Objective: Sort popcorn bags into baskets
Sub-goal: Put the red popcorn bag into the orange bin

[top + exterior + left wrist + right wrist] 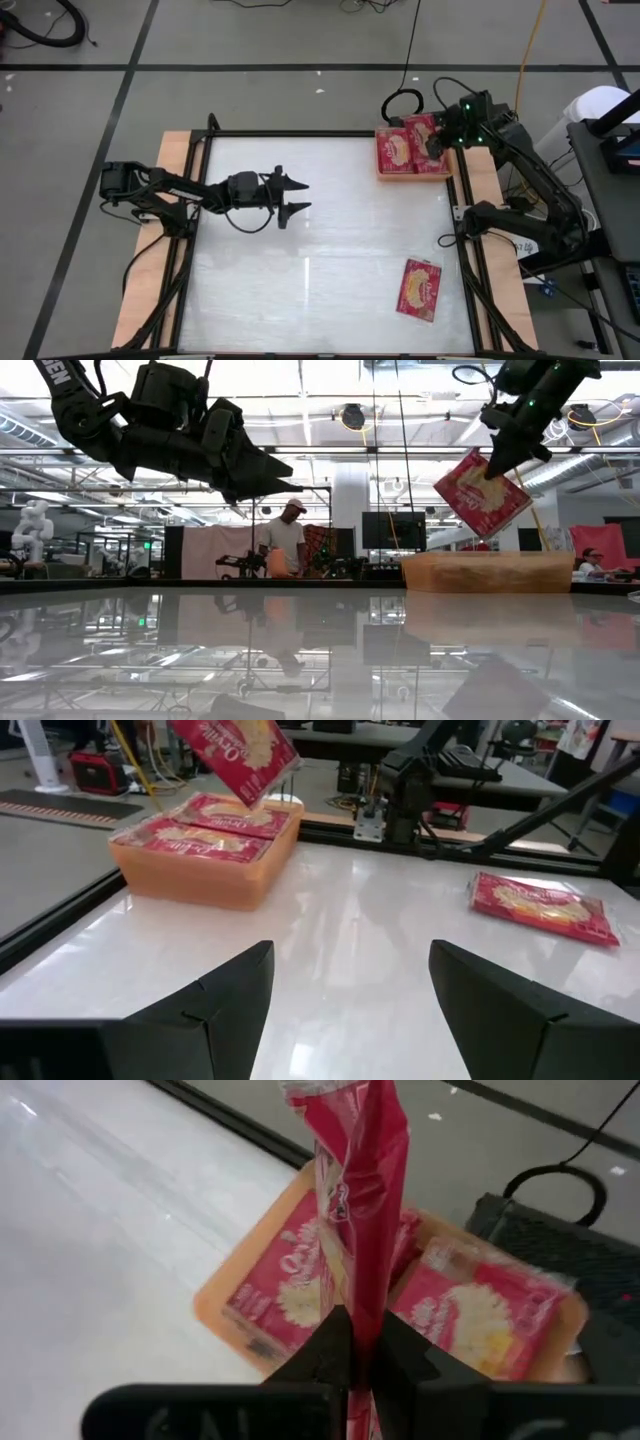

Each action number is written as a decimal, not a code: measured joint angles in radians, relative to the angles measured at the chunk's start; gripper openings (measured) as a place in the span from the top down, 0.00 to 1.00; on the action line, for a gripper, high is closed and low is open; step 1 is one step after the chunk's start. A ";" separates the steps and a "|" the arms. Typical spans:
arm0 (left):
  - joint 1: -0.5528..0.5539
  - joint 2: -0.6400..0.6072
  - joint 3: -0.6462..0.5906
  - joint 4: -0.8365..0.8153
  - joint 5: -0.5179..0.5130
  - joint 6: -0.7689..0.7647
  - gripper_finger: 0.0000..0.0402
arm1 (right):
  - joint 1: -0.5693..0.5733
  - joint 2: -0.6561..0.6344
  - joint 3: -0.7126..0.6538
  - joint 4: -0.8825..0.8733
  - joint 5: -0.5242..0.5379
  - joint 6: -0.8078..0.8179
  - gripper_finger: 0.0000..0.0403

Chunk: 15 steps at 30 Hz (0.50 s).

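My right gripper [436, 141] hangs over the orange tray [415, 177] at the table's far right corner, shut on a red popcorn bag [483, 492]. That bag shows edge-on in the right wrist view [360, 1200] and hangs clear above the tray wall [490, 575]. Red bags lie flat inside the tray [280, 1285], [200, 838]. Another red bag [420, 289] lies flat on the table near the near right corner, picture face up [545, 907]. My left gripper [292, 197] floats open above the table's middle, left of the tray, touching nothing [345, 1005]. My right gripper pinches the red bag between its two fingers [335, 1345] at the bag's upper edge [500, 465], coming from above. The bag runs out edge-on from the fingers [362, 1295]. It hangs tilted below them, lifted clear of the tray and the bags in it.
White glossy table top framed by black rails [300, 134] with wooden side strips [140, 300]. Cables lie on the floor beyond the far edge [400, 103]. People stand in the room behind the table [285, 535]. Wide bare table surface between the left gripper and the loose bag.
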 joint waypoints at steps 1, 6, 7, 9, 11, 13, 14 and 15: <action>-0.004 0.000 0.000 -0.003 0.001 0.006 0.32 | 0.018 -0.012 0.000 -0.008 0.007 0.026 0.97; -0.006 0.000 0.000 -0.015 0.001 0.026 0.32 | 0.168 -0.111 -0.046 0.008 0.216 0.160 0.96; -0.006 0.000 0.000 -0.015 0.001 0.027 0.33 | 0.199 -0.132 -0.066 0.012 0.253 0.185 0.96; -0.006 0.000 0.000 -0.015 0.001 0.027 0.32 | 0.245 -0.165 -0.105 0.021 0.298 0.223 0.96; -0.006 0.000 0.000 -0.015 0.001 0.028 0.33 | 0.270 -0.178 -0.141 0.023 0.351 0.246 0.96; -0.006 0.000 0.000 -0.015 0.001 0.039 0.32 | 0.274 -0.180 -0.181 0.020 0.408 0.249 0.96; -0.006 0.000 0.000 -0.015 0.001 0.046 0.33 | 0.274 -0.178 -0.200 0.032 0.429 0.248 0.96; -0.006 0.000 0.000 -0.015 0.001 0.051 0.33 | 0.273 -0.175 -0.220 0.060 0.438 0.247 0.96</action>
